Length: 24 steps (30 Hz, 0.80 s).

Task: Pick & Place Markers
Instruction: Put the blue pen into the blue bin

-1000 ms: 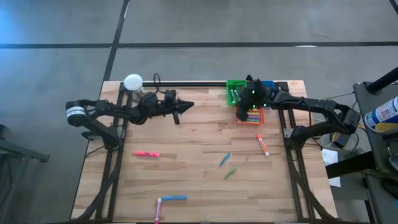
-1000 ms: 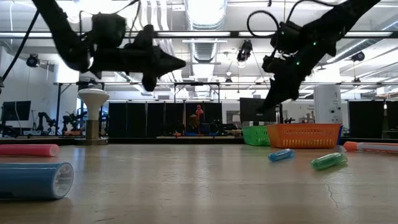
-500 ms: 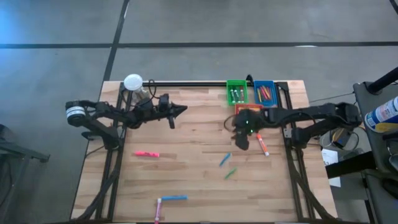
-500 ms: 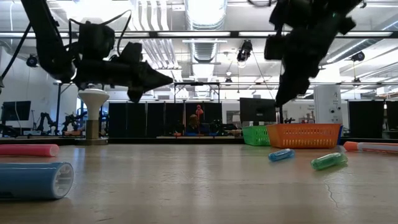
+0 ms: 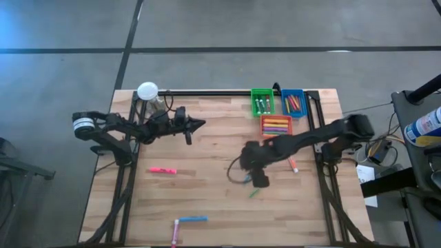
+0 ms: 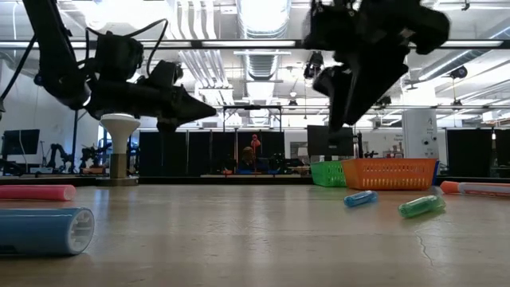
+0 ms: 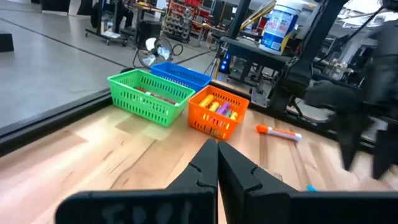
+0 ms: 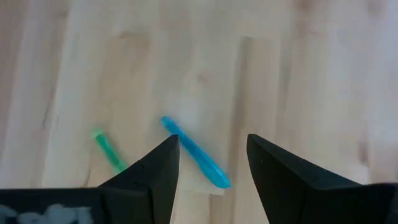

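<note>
Several markers lie flat on the wooden table: a pink one [image 5: 162, 170], a blue one [image 5: 193, 219] near the front edge, a green one [image 5: 255, 193] and an orange-capped white one [image 5: 293, 165]. My right gripper [image 8: 212, 138] hangs open above the table's middle, pointing steeply down. A blue marker [image 8: 196, 152] lies on the wood below the gap between its fingers, with the green marker [image 8: 107, 149] beside it. In the high view the right gripper [image 5: 251, 176] hides most of that blue marker. My left gripper [image 5: 201, 124] hovers shut and level at the far left, holding nothing.
At the far right stand a green bin [image 5: 262, 102], a blue bin [image 5: 293, 102] and an orange bin [image 5: 275, 125], each with markers inside. A white round-topped stand [image 5: 147, 90] sits at the far left corner. A black bar [image 5: 207, 92] runs along the far edge.
My right gripper has swung from above the orange bin toward the table's near edge and left, and now hangs over the blue marker in the middle. My left gripper has sunk a little and drawn back toward the left edge, still shut. No marker has moved.
</note>
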Tool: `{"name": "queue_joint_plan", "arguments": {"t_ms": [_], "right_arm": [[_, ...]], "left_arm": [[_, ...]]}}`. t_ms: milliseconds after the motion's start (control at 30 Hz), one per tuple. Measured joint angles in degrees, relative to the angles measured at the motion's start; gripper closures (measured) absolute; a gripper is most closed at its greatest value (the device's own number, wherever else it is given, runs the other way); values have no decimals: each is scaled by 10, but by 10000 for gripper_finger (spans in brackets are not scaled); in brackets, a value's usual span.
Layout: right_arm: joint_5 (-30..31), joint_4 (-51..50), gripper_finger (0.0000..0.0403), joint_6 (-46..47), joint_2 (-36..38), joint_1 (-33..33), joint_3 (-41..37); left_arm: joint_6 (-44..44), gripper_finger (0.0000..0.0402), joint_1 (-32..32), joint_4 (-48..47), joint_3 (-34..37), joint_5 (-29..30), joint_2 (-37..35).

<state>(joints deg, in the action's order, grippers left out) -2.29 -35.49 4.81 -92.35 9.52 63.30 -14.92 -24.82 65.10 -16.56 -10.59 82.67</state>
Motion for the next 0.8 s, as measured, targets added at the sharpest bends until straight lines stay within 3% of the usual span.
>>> {"name": "queue_joint_plan", "arguments": {"t_ms": [300, 467, 800], "right_arm": [[-5, -160, 239, -146, -162, 48, 163], [39, -175, 260, -188, -206, 65, 183], [55, -177, 291, -231, -230, 67, 175]], "left_arm": [[1, 398, 0, 0, 6, 0, 0], [2, 398, 0, 0, 8, 0, 0], [2, 398, 0, 0, 9, 0, 0]]}}
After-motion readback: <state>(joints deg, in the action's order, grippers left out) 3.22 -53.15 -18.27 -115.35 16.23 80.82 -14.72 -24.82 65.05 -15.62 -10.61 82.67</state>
